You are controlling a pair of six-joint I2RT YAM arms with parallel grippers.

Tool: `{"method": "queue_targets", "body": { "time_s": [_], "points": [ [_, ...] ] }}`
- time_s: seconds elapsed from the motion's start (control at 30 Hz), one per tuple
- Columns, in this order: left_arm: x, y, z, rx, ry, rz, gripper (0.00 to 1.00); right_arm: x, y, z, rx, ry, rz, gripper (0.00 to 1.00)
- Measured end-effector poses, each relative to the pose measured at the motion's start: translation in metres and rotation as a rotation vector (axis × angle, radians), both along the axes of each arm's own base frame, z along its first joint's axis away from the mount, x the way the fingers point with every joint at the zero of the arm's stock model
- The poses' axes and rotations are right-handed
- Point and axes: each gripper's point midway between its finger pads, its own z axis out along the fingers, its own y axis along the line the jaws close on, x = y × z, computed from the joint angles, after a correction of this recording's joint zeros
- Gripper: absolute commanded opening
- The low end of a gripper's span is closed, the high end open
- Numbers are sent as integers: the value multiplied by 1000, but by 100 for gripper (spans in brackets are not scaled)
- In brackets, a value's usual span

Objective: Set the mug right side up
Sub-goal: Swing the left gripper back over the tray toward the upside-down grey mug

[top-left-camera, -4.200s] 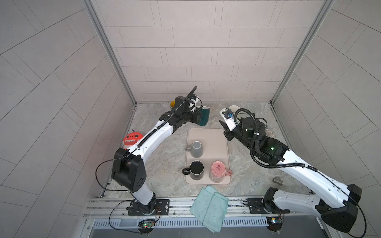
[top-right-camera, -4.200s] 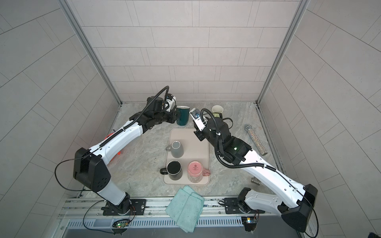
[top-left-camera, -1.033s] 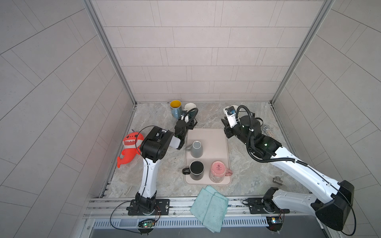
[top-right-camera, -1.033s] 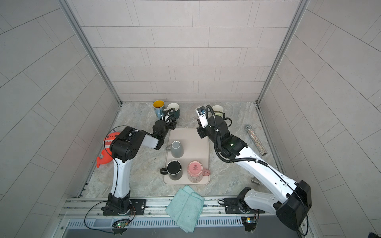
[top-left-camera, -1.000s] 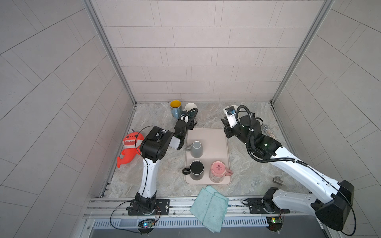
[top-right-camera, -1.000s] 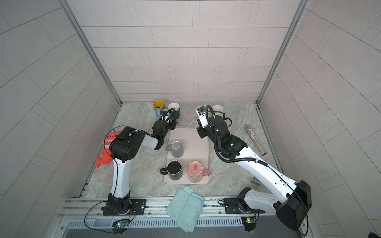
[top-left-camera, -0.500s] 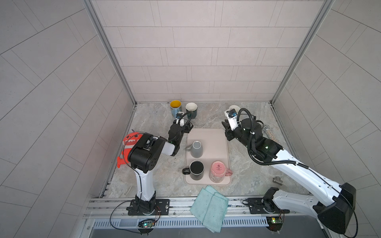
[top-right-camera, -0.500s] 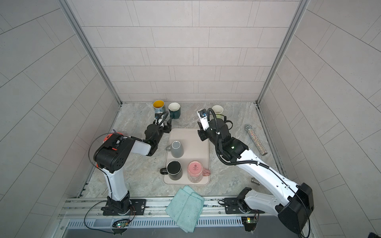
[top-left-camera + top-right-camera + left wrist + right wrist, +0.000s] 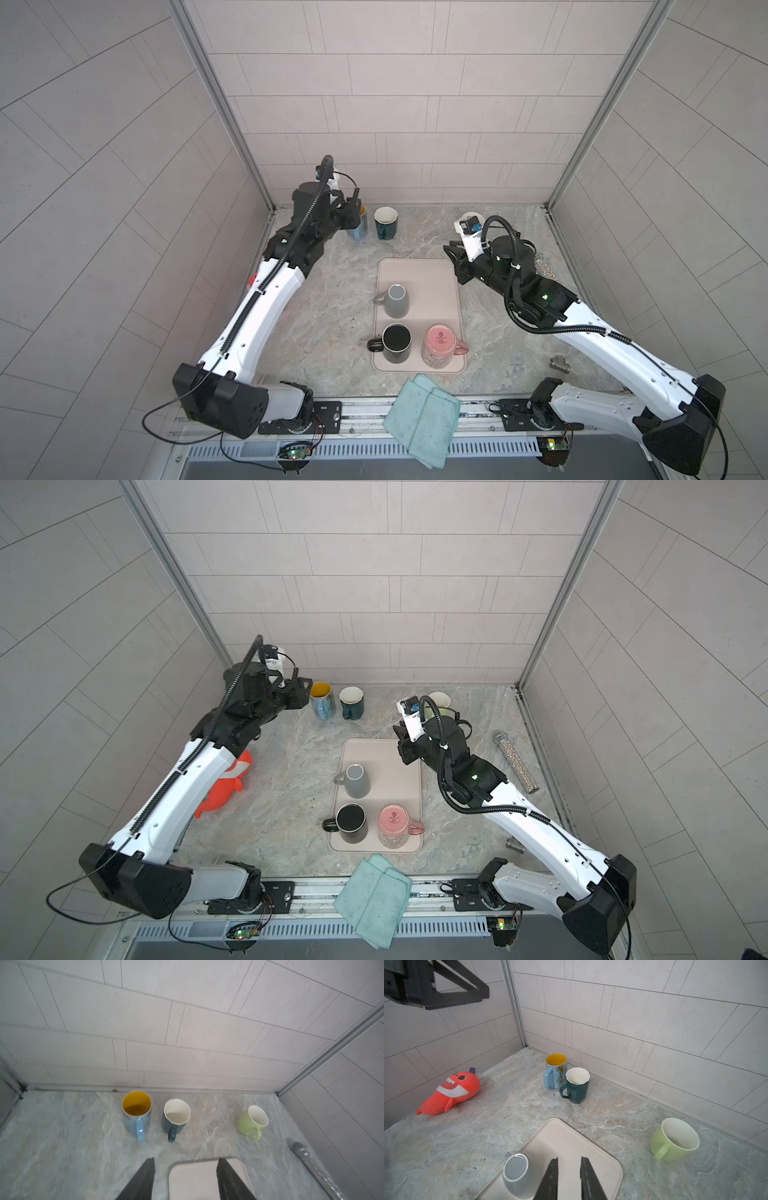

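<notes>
The pink mug [image 9: 439, 338] stands rim down at the tray's [image 9: 432, 274] near right corner; the round print on its base is too small to read. The grey mug [image 9: 397, 300] stands rim down mid-tray. Beyond it, rightward, the right fingers [image 9: 552, 1176] hover slightly parted, empty. Farther back the left fingers [image 9: 145, 1178], spread and empty, hang near the butterfly-printed blue mug [image 9: 322, 704] on the worktop [image 9: 332, 299].
</notes>
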Motion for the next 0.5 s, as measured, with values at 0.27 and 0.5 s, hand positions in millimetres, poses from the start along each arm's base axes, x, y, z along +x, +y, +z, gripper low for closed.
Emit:
{"method": "queue_targets", "body": {
  "time_s": [0.27, 0.5],
  "points": [
    [-52, -13, -102, -332, 701, -122, 39, -11, 4, -8, 30, 78, 39, 22],
    [-107, -42, -170, -638, 1186, -103, 39, -20, 2, -18, 23, 139, 49, 23]
  ]
}}
